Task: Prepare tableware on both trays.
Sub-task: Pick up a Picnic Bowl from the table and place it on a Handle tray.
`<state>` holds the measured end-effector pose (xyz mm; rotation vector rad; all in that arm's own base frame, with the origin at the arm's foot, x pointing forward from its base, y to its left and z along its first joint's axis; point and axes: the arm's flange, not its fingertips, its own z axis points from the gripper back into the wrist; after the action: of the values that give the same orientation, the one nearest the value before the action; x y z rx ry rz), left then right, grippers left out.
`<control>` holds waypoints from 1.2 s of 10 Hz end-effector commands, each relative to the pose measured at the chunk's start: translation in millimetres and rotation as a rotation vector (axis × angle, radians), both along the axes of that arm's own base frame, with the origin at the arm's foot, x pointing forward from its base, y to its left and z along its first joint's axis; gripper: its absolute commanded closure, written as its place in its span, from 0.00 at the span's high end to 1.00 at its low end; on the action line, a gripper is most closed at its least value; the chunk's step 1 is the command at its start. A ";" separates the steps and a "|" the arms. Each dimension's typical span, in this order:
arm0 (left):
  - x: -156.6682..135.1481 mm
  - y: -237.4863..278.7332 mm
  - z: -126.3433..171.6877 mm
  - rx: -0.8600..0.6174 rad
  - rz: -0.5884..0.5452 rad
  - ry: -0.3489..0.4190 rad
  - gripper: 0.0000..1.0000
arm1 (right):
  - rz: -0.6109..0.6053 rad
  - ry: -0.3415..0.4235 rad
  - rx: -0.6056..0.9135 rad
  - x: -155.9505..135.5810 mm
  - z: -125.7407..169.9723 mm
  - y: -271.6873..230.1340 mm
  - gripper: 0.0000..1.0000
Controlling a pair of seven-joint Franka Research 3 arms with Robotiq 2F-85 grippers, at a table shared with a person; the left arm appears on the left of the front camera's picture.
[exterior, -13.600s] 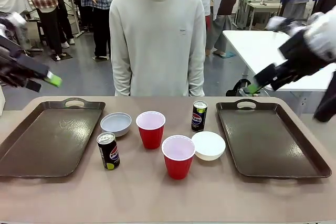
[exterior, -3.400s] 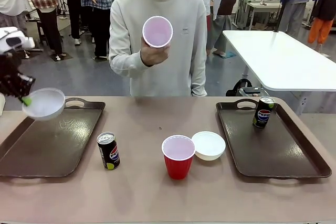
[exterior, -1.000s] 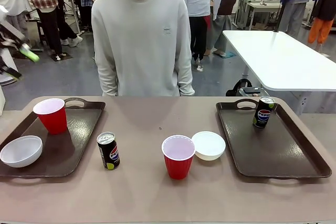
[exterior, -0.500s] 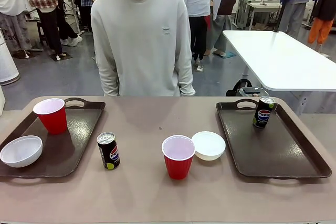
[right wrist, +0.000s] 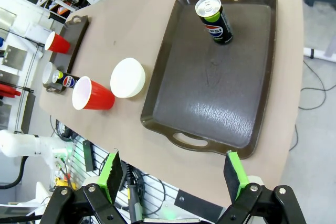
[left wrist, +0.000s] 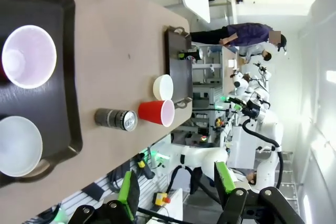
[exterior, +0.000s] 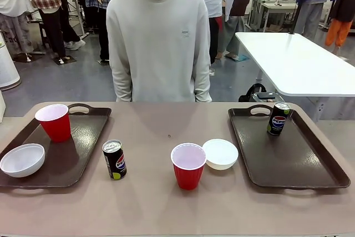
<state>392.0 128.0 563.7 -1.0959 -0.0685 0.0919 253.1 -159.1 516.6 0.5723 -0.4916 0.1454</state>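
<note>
Tableware on the left tray [exterior: 77, 148] so far is the left red cup [exterior: 54, 121] at its far end and the left bowl [exterior: 23, 159] at its near left corner, both upright and apart. The right tray [exterior: 288, 162] carries just the right can [exterior: 278, 119], upright near its far rim. On the bench [exterior: 150, 203] between the trays stand the left can [exterior: 114, 159], just beside the left tray's right rim, and the middle red cup [exterior: 188, 166] with the middle bowl [exterior: 220, 154] close at its right, perhaps touching, though we cannot settle that from the front. The person [exterior: 159, 43] stands at the far side, arms down. We judge the task about half done, between placements. The left pincer [left wrist: 176, 187] and the right pincer [right wrist: 173, 170] both hang high over the bench, jaws spread wide and holding nothing. Next, we think, the left can wants a short lift onto the left tray, and the middle cup and bowl a carry to the right tray; the bowl's thin rim calls for a careful pinch.
</note>
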 end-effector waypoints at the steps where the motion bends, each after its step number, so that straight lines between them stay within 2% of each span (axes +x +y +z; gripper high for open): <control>1: -2.2 -2.6 7.0 -0.014 0.012 0.014 0.76 | 0.001 0.002 0.004 0.4 -1.6 -0.8 1.00; 4: -2.2 -2.6 7.0 -0.014 0.012 0.014 0.76 | 0.000 0.000 0.000 0.0 0.0 0.0 1.00; 5: -2.2 -2.6 7.0 -0.014 0.012 0.014 0.76 | -0.018 0.020 -0.097 10.7 16.4 39.2 1.00; 7: -2.2 -2.6 7.0 -0.014 0.012 0.014 0.76 | -0.062 0.114 -0.232 52.0 18.8 104.0 1.00; 8: -2.2 -2.6 7.0 -0.014 0.012 0.014 0.76 | -0.106 0.131 -0.297 73.2 11.3 133.5 1.00; 10: -2.2 -2.6 7.0 -0.014 0.012 0.014 0.76 | -0.161 0.127 -0.527 99.0 -19.2 179.7 1.00; 11: -2.2 -2.6 7.0 -0.014 0.012 0.014 0.76 | -0.149 0.168 -0.615 112.1 -44.8 212.0 1.00; 12: -2.2 -2.6 7.0 -0.014 0.012 0.014 0.76 | -0.115 0.231 -0.672 107.3 -67.1 227.4 1.00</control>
<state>391.5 126.5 565.6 -1.0917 -0.0662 0.0946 365.0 62.6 474.8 -0.0259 -0.3100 0.1378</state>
